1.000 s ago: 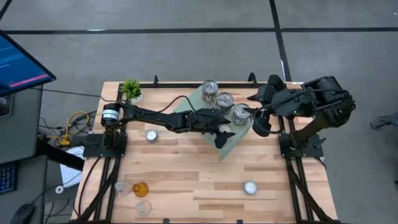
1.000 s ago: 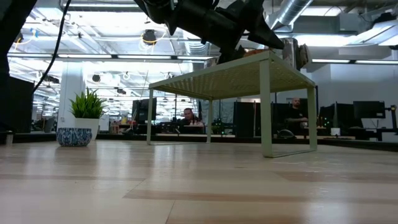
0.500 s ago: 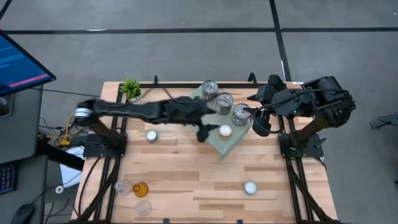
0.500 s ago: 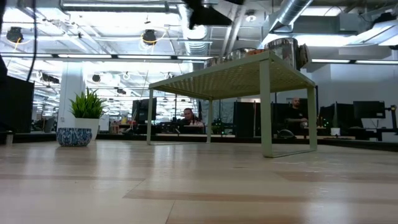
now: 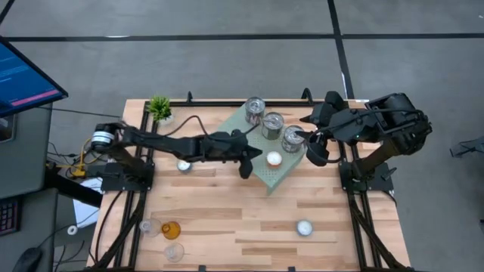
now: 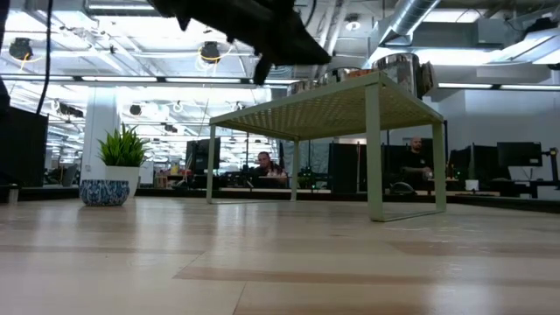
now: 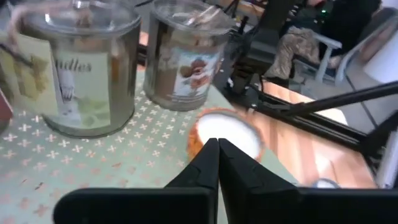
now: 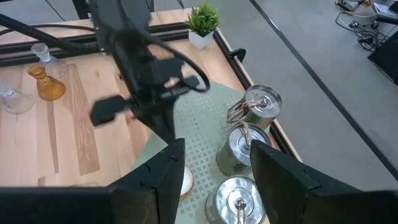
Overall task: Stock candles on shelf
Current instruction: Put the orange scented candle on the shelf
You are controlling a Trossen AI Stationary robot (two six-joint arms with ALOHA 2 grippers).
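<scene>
Writing: label on one tin [image 7: 74,81] in the left wrist view, partly readable, ends in "ndles"; second tin [image 7: 186,59] has a picture label, text not legible.
Tins: three shiny silver tins on the shelf, in a row along its far-right side [image 5: 255,110], [image 5: 272,125], [image 5: 293,139].
Tealights: three white ones; one on the shelf [image 5: 274,159] near its right corner, one on the table left of the shelf [image 5: 184,165], one on the table near-right [image 5: 304,227].
Glass holders: three at the near-left table corner; two clear [image 5: 149,227], [image 5: 174,251], one amber [image 5: 171,230].
Shelf: one, pale green perforated metal [image 5: 268,172], standing at an angle at the far middle of the table [image 5: 227,211].
Plant: one small green potted plant [image 5: 159,108] at the far-left corner.
Left gripper: [image 5: 246,168] at the shelf's left edge, above the table, fingers pressed together, holding nothing; tealight on the shelf lies just ahead of its tips in the wrist view.
Right gripper: [image 5: 318,153] at the shelf's right edge beside the nearest tin, fingers [image 8: 155,180] apart, nothing between them.
Monitor: one, lit screen [image 5: 23,75] off the table to the left.
People: two seated in the room behind, seen in the low view, [image 6: 264,163] and [image 6: 417,153].
</scene>
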